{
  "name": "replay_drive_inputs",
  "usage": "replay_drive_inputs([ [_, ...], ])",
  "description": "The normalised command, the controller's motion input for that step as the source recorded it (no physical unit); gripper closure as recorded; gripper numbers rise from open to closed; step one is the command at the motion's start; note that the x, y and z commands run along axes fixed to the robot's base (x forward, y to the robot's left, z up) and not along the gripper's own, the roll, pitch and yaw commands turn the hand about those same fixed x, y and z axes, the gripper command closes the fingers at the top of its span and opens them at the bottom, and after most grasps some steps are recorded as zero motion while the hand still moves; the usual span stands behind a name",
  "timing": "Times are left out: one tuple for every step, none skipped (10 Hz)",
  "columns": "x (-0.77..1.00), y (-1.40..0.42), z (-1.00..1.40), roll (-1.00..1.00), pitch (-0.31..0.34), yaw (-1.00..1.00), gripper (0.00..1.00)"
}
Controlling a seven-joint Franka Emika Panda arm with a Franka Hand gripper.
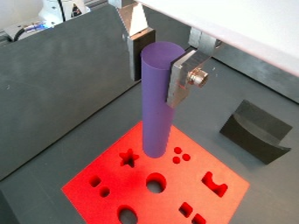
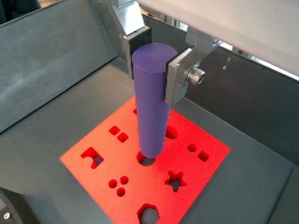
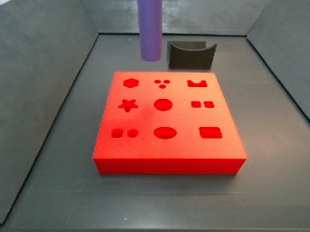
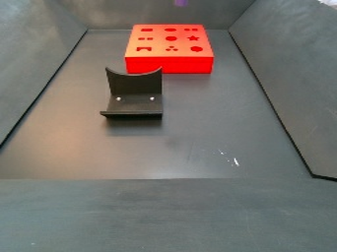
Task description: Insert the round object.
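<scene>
My gripper is shut on the top part of the round object, a long purple peg, and holds it upright; both wrist views show this. The peg hangs above the red block, apart from it. In a wrist view its lower end lines up over the round hole. In a side view the peg hangs over the block's far edge, with the round hole in the middle. The gripper is out of that view.
The red block has several holes of other shapes: star, hexagon, squares, ovals, dots. A dark grey curved holder stands on the floor beside the block. Grey walls enclose the dark floor.
</scene>
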Motion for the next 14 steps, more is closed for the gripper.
replay_drive_inputs([
  [0.25, -0.11, -0.29, -0.03, -0.044, 0.00, 1.00],
  [0.26, -0.11, -0.40, -0.04, -0.159, 0.00, 1.00],
  [0.29, -0.05, -0.43, 0.00, -0.136, 0.04, 1.00],
  [0.49, -0.11, -0.34, 0.06, -0.100, 0.13, 1.00],
  [0.51, -0.11, -0.24, 0.10, -0.054, 0.13, 1.00],
  [0.39, -0.07, -0.24, 0.09, -0.041, 0.09, 1.00],
  [0.40, -0.03, -0.27, 0.07, -0.049, 0.07, 1.00],
  [0.33, 0.00, -0.23, 0.14, -0.009, 0.04, 1.00],
  [0.10, 0.00, -0.28, 0.17, 0.000, 0.03, 1.00],
  [0.00, 0.00, -0.28, 0.08, 0.000, 0.00, 1.00],
  [-0.04, 0.00, -0.47, 0.02, -0.016, 0.00, 1.00],
  [-0.05, 0.00, -0.52, 0.00, -0.034, 0.00, 1.00],
  [-0.14, 0.00, -0.51, 0.04, -0.011, 0.00, 1.00],
  [-0.10, 0.00, -0.41, 0.03, -0.004, 0.00, 1.00],
])
